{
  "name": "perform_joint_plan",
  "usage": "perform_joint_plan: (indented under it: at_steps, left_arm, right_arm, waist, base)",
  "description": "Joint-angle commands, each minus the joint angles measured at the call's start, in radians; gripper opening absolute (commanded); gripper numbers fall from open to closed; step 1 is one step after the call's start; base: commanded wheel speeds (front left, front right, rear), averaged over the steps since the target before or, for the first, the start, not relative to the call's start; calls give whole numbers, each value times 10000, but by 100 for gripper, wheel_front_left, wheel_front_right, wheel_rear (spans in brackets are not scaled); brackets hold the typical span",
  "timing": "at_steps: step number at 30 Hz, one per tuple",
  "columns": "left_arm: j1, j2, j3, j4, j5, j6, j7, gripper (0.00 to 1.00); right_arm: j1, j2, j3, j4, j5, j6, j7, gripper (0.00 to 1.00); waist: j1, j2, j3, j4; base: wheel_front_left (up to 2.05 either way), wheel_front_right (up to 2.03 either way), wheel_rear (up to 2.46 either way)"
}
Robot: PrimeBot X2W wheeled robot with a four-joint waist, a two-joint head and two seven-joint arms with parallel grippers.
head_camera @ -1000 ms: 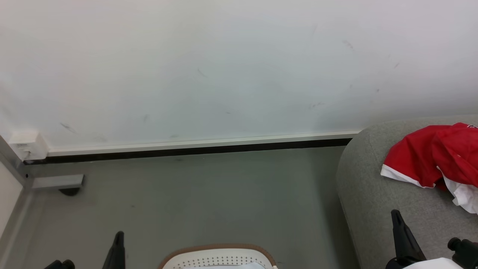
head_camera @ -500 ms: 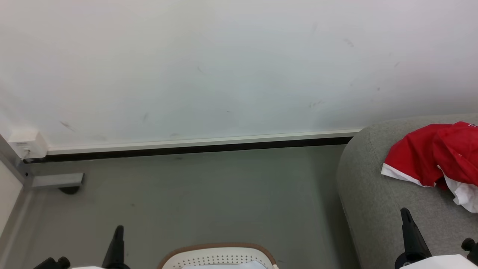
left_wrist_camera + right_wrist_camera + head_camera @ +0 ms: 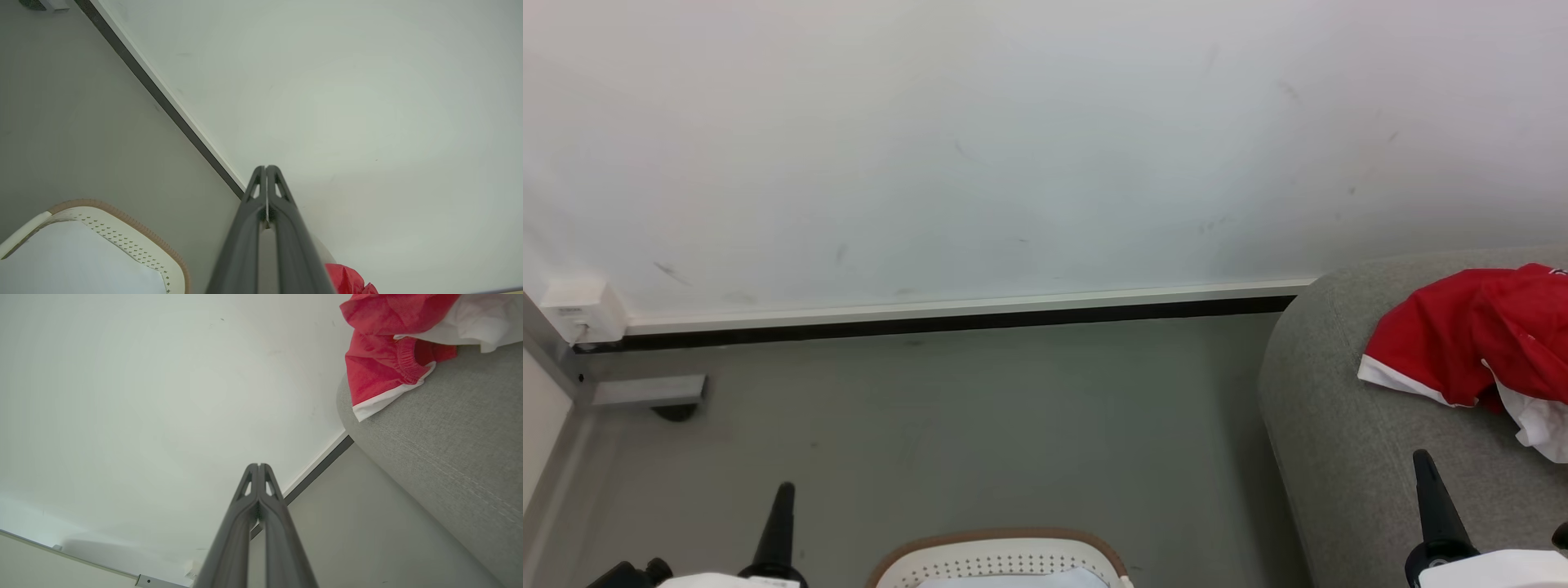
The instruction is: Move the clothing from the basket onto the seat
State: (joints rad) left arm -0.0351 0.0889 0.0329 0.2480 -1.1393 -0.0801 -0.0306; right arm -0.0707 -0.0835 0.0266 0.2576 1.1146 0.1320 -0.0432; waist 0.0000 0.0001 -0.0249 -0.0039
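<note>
Pale wall (image 3: 1013, 147) stands at the back, with a dark strip (image 3: 931, 327) along its foot where it meets the grey floor (image 3: 980, 425).

On the right is the big grey seat (image 3: 1339, 425). Its round end faces the bare floor. The red clothing (image 3: 1462, 343) lies in a crumpled heap on top of the seat, near that round end. The heap runs sideways in the head view, from left to right, and the picture's right edge cuts it off. Its white hem (image 3: 1401, 384) is at the left end and points toward the seat's round end. More white cloth hangs at the heap's lower right.

The basket (image 3: 1005, 536) sits on the floor at the bottom middle, between the two arms and well apart from the seat. You can see just its far end, so I cannot tell which way its long side runs. White padding (image 3: 1013, 580) lies inside it.

The left gripper (image 3: 784, 490) is at the lower left, beside the basket, pointing up at the wall. Its fingers are pressed tight together and hold nothing.

The right gripper (image 3: 1421, 457) is at the lower right, in front of the seat and below the clothing. It points up too. Its fingers are also pressed together with nothing between them.
</note>
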Motion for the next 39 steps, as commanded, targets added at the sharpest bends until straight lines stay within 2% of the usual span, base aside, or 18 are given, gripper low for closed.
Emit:
perform_joint_plan:
  at_steps: [1, 39]
  left_arm:
    - [-209, 24, 100, -105, -208, -68, 59, 0]
    - [-588, -244, 574, -66, -3129, -368, 967, 0]
  right_arm:
    - [-235, 16, -83, -134, 231, -12, 53, 0]
    - [-352, 138, -862, -160, 3344, -19, 953, 0]
  waist:
    - [0, -1, 4, 1]
    - [0, -1, 162, 23]
  base:
    - [0, 0, 0]
    - [0, 0, 0]
